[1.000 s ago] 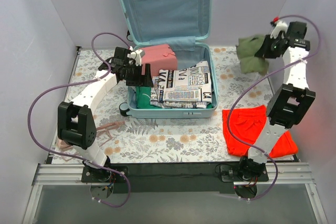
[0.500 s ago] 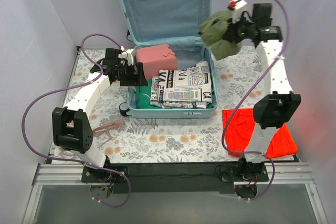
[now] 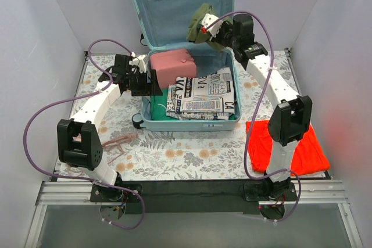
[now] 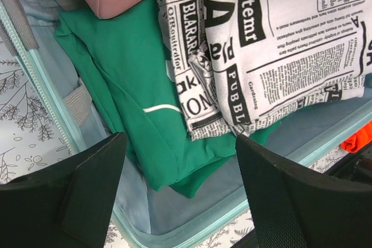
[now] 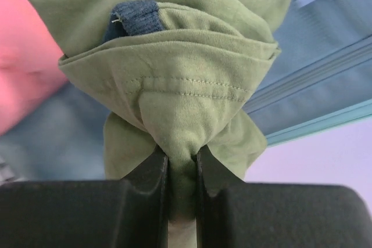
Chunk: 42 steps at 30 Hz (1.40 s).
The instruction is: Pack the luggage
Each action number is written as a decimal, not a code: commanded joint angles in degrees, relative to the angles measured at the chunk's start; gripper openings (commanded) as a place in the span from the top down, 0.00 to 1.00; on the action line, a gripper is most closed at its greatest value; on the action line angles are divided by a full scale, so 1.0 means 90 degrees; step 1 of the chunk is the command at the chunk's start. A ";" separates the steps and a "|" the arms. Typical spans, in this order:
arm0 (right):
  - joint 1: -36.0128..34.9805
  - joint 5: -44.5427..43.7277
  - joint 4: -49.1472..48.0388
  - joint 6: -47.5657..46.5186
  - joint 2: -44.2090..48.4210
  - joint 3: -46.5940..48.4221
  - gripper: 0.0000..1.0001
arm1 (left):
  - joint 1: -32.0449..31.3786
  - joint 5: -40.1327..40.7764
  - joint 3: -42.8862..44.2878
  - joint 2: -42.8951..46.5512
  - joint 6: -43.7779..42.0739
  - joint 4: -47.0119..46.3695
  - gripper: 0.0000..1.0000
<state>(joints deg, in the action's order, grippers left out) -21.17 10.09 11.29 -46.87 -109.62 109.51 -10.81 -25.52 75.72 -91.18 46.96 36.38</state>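
- Finding the luggage (image 3: pixel 174 4) open at the far middle of the worktop (image 3: pixel 192 158), lid standing upright at the back, tray facing up for loading.
- Clamping a bunched olive-green garment (image 5: pixel 174 74) in the right end effector (image 5: pixel 182 164), jaws nearly together on a pinched fold, leaving the rest hanging as one bundle.
- Holding that bundle above the rear of the tray, in front of the lid lining, probably for dropping into the room left there.
- Hovering the left end effector (image 3: pixel 150 83), jaws spread wide and gripping nothing, over the tray's left edge, seemingly parked clear of the drop.
- Noting a pink pouch (image 3: pixel 172 67) filling the rear left of the tray, a newspaper-print cloth (image 3: pixel 206 96) folded across the front and right, and a green garment (image 4: pixel 133 85) lying under both.
- Judging free room as scarce, with bare lining showing mainly behind the print cloth, right of the pouch.
- Watching the pouch, standing tall just beside the likely landing spot, as the thing most apt to catch the bundle.
- Leaving an orange-red cloth (image 3: pixel 290 143) on the worktop beside the right arm, not yet packed.
- Seeing a small pinkish-brown item (image 3: pixel 119 142) left of the luggage, too small for naming.
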 commanded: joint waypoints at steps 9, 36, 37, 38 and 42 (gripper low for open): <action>-0.0099 -0.0203 -0.3627 -0.2887 -0.0369 -0.2166 0.99 | 0.0195 -0.0016 -0.0181 0.0346 0.0017 -0.0097 0.26; -0.0011 0.0432 -0.1753 -0.1970 0.0411 -0.2832 0.12 | 0.0985 -0.0729 0.0277 0.0941 -0.0227 0.0528 0.14; -0.0021 0.0490 -0.1733 -0.1960 0.0519 -0.2890 0.08 | 0.1034 -0.0748 0.0307 0.0970 -0.0266 0.0683 0.14; -0.0011 0.0510 -0.1665 -0.1941 0.0714 -0.2910 0.07 | 0.1151 -0.0836 0.0375 0.1029 -0.0373 0.0791 0.13; -0.0011 0.0461 -0.1480 -0.1824 0.1153 -0.3008 0.03 | 0.1658 -0.0798 0.0502 0.1233 -0.0821 0.1513 0.13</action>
<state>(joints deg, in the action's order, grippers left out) -21.30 13.06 -2.81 -65.47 -104.84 81.95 0.71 -31.29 78.28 -83.66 43.72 43.92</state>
